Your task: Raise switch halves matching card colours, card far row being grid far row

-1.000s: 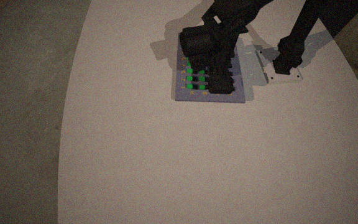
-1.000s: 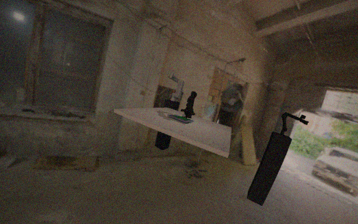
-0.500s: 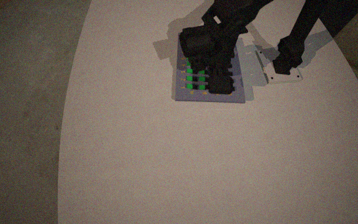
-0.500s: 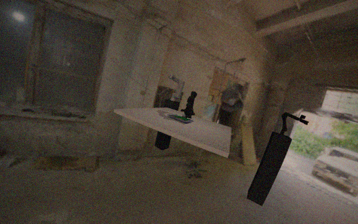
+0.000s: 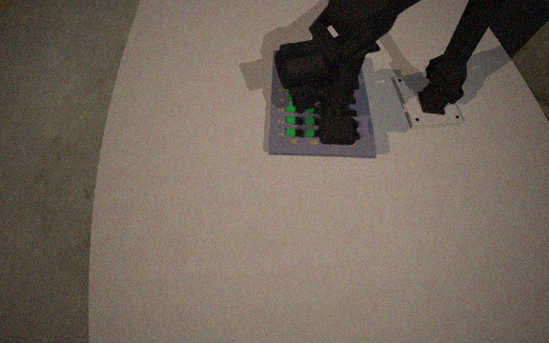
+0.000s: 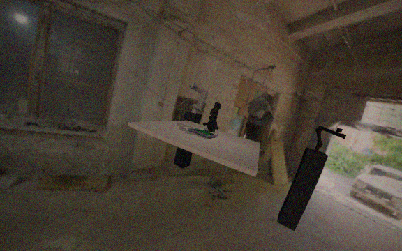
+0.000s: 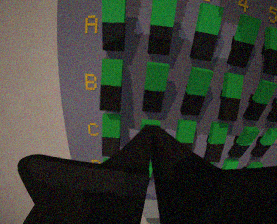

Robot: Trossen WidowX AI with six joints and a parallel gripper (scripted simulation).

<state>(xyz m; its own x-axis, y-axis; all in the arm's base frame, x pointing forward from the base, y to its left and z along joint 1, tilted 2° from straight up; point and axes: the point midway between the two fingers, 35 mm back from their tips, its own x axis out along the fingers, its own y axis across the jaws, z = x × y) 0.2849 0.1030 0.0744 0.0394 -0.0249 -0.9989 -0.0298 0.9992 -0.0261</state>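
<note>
The blue-grey switch panel (image 5: 322,151) (image 7: 79,100) lies on the table with rows of green-and-dark-grey rocker switches. In the wrist view, switch A1 (image 7: 113,25), switch B1 (image 7: 111,85) and switch C1 (image 7: 111,132) line the left side. My gripper (image 7: 150,131) is shut and holds nothing. Its tips are over switch C2 (image 7: 150,122), hiding all but a strip of its green half; contact cannot be told. The D line is mostly hidden behind the fingers. In the top view the arm covers the panel's far and right parts. The small card's pattern is not readable.
The black arm's base stands on a pale plate (image 5: 438,120) with dark dots, right of the panel on the table (image 5: 208,238) (image 6: 236,153). The exterior view also shows a black pedestal (image 6: 302,189) with an arm on top, to the right of the table.
</note>
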